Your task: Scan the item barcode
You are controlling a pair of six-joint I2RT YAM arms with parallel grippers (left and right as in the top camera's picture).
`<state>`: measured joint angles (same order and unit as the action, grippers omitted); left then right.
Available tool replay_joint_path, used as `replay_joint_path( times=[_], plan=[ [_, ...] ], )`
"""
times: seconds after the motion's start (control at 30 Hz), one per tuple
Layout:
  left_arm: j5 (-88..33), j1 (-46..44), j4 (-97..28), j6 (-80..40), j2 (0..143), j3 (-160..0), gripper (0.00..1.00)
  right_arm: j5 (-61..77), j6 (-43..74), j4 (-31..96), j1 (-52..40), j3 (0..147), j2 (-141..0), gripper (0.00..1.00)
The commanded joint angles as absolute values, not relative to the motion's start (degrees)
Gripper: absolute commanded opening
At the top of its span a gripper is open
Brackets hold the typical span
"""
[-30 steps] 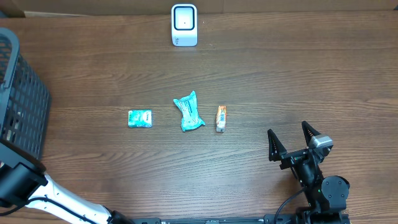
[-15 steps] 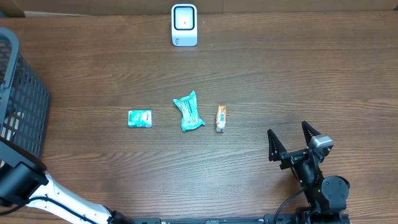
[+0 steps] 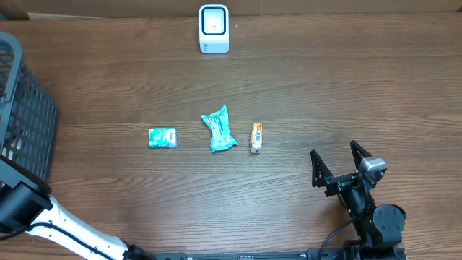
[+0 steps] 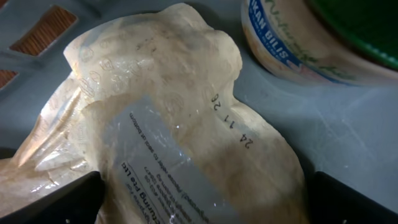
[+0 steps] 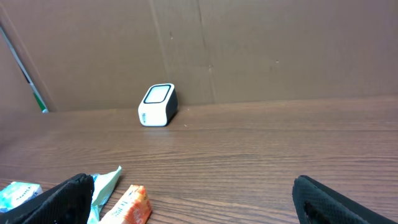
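Left wrist view: my left gripper (image 4: 205,199) hangs spread wide inside the grey basket (image 4: 348,124), holding nothing. Under it lies a crinkled beige pouch (image 4: 161,112) with a grey printed label. Just beyond sits a round tub (image 4: 292,43) with a green lid. Overhead, my right gripper (image 3: 334,155) stands wide and empty over the wood-grain table (image 3: 346,87). Farther out lie an orange bar (image 3: 256,136), a twisted teal wrapper (image 3: 219,130) and a flat teal packet (image 3: 162,137), side by side, apart. Farthest stands the boxy white scanner (image 3: 214,29).

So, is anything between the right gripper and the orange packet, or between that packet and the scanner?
Nothing visible. Only bare table lies from the right gripper to the orange packet, and from it to the scanner.
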<state>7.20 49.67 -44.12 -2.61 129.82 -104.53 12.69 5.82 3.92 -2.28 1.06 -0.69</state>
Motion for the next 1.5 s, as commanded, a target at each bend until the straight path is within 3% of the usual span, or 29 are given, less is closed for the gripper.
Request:
replay_joint_path(
  times=[0.0,0.1,0.73,1.47],
  plan=[
    [7.7,49.5,-45.3,-1.3,133.7,-103.3,0.75,12.5,5.9,3.6,-2.2,0.5,-0.2,1.00],
    [7.6,49.5,-45.7,-1.3,133.6,-103.3,0.55,12.5,5.9,3.6,-2.2,0.5,-0.2,1.00],
    [1.7,49.5,-47.4,-3.3,124.4,-104.1,0.43,12.5,5.9,3.6,-2.2,0.5,-0.2,1.00],
    [-7.7,49.5,-47.6,-11.5,99.3,-104.1,0.15,12.5,5.9,3.6,-2.2,0.5,-0.2,1.00]
  ],
)
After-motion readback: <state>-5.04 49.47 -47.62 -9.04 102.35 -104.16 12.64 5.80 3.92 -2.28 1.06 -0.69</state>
